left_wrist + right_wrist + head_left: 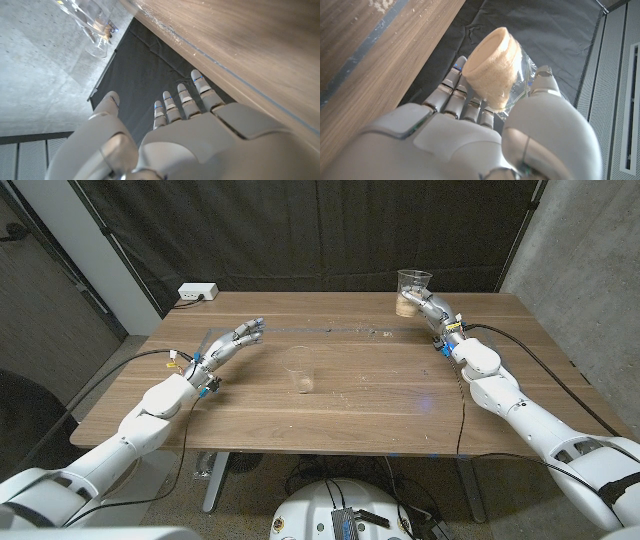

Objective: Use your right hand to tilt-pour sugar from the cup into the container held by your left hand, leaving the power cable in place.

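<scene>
Right hand (432,308) gripped clear plastic cup of sugar (411,290), upright, far-right above wooden surface (380,405). Clear container (301,368) mid-surface, unheld, nearer left hand (232,344), fingers spread, empty.

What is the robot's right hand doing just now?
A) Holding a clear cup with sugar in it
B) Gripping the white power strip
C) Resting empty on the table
A: the right hand has its fingers wrapped around the clear cup, sugar showing at its bottom.

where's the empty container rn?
Head view: the clear container stands mid-table between the two arms, untouched, nearer the left hand than the right hand holding the sugar cup.
</scene>
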